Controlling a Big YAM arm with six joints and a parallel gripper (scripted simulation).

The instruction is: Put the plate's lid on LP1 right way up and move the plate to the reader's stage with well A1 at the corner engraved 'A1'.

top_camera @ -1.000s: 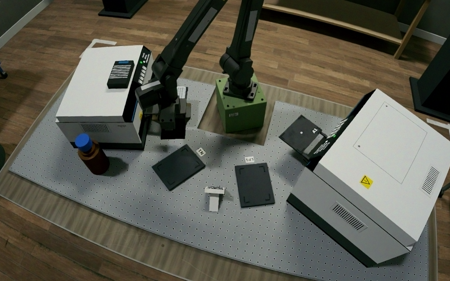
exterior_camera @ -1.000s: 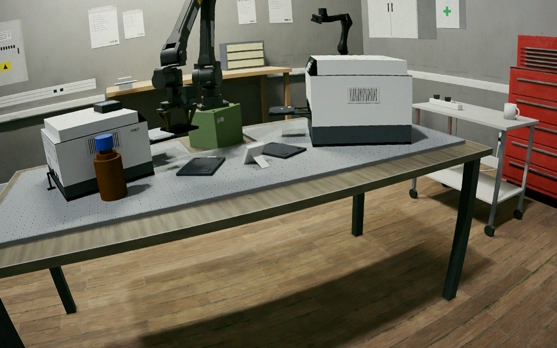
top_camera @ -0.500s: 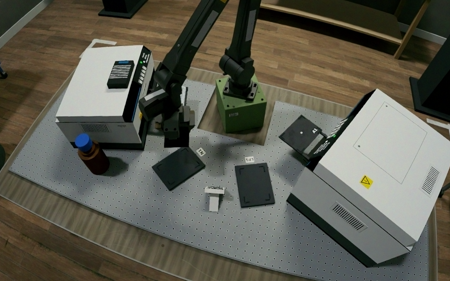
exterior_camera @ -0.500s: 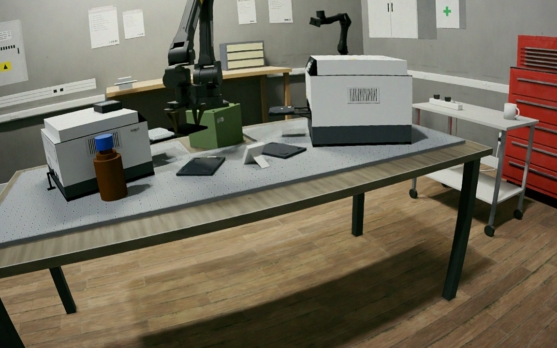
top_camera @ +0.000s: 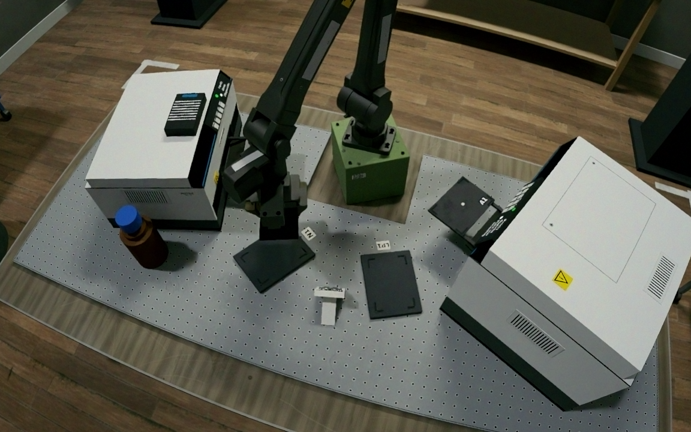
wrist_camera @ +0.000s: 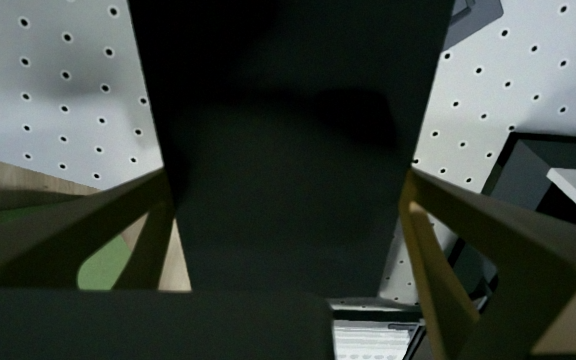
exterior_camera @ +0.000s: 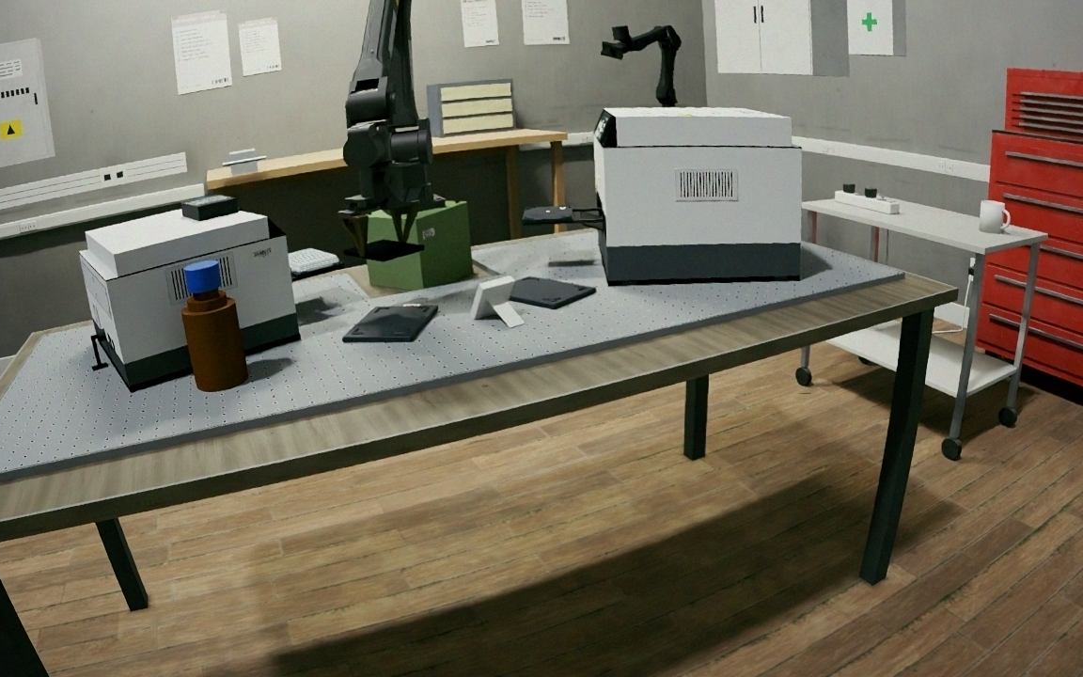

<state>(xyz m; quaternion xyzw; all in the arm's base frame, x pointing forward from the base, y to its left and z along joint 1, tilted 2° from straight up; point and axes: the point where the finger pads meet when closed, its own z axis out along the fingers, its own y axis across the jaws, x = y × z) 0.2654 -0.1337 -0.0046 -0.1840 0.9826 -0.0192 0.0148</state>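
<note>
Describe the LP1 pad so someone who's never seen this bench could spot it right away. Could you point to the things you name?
On the perforated deck (top_camera: 391, 365) (exterior_camera: 318, 374), find the larger white machine (top_camera: 595, 215) (exterior_camera: 701, 193). Beside it lies a flat black rectangular pad (top_camera: 391, 284) (exterior_camera: 552, 291) with raised corner marks. Its tag (top_camera: 382, 245) reads LP1; the similar pad (top_camera: 272, 263) (exterior_camera: 391, 322) is tagged N1.

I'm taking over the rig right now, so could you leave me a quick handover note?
Gripper: fingers shut on the dark lid, held in the air.
White plate: uncovered, at the dispenser.
Done: lid off.
Left: seat lid on LP1; seat plate on reader's stage, A1 to A1; release, move clear.
</note>
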